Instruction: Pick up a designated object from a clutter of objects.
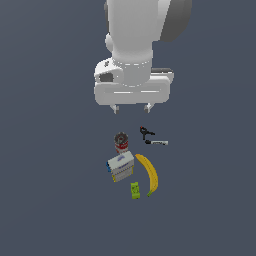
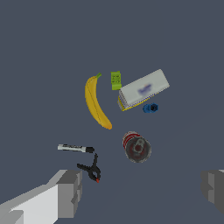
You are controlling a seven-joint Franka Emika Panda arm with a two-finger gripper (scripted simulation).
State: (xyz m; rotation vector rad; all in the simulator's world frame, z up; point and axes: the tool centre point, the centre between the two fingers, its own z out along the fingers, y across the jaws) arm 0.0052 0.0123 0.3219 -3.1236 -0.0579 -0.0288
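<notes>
The tiny black clamp (image 1: 146, 132) with a small red spot lies on the dark floor next to the marker pen (image 1: 157, 142). In the wrist view the clamp (image 2: 91, 169) lies close beside one finger (image 2: 70, 192), below the pen (image 2: 75, 148). My gripper (image 1: 132, 108) hangs above the group, open and empty, its fingertips above the clamp and the red-labelled can (image 1: 121, 142). The can (image 2: 137, 147) lies between the fingers in the wrist view.
A yellow banana (image 1: 149, 174), a white-and-blue box (image 1: 120, 166) and a small green block (image 1: 135, 190) lie nearer the camera than the can. They also show in the wrist view: banana (image 2: 96, 103), box (image 2: 143, 89), block (image 2: 115, 80).
</notes>
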